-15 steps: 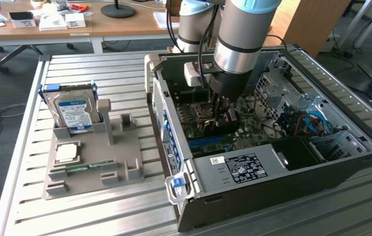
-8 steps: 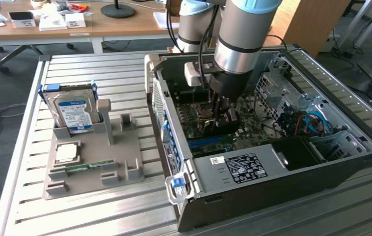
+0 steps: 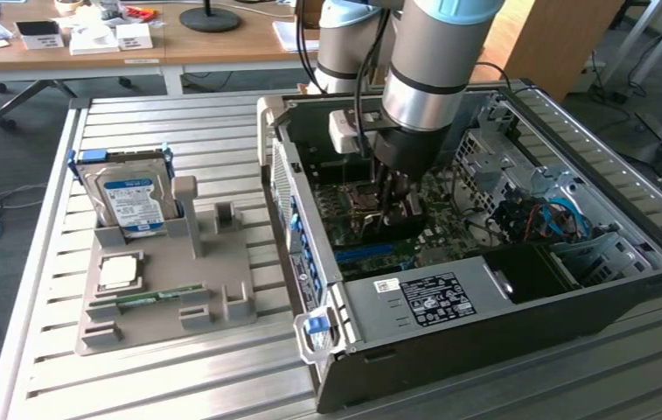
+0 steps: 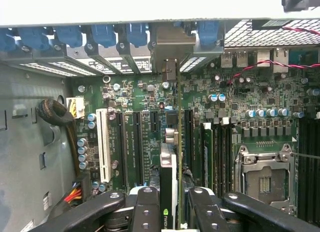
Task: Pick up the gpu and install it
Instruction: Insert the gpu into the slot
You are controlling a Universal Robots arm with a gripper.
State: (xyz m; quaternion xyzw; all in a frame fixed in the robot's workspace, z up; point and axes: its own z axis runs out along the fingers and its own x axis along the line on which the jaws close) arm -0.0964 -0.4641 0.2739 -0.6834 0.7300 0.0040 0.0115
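Exterior view: a slatted grey metal tabletop point(image 3: 191, 367) carries an open black desktop computer case point(image 3: 483, 289) lying on its side, with a wooden office desk point(image 3: 132, 44) and grey floor behind. On the exterior view's left of the case stands a grey plastic parts holder point(image 3: 167, 297); a silver blue-labelled hard drive point(image 3: 132, 197) stands upright in it, with a square silver processor chip point(image 3: 118, 273) and a narrow green RAM stick point(image 3: 156, 297) lying lower on the holder. The grey robot arm point(image 3: 430, 61) reaches straight down into the case, and its black gripper point(image 3: 399, 206) is low over the green motherboard point(image 3: 360, 219); the held card is hard to make out here.

Wrist view: the gripper point(image 4: 172, 212) is partly closed, its two black fingers point(image 4: 145, 207) pinching the thin flat GPU card with a black face and greenish-brown board point(image 4: 170, 182). The card stands on edge, upright, directly over the motherboard's point(image 4: 240, 97) row of long black expansion slots point(image 4: 135, 147), beside a white slot point(image 4: 103, 144). Its far end points toward the case's rear bracket openings with blue clips point(image 4: 100, 37). Whether its lower edge is seated cannot be told.
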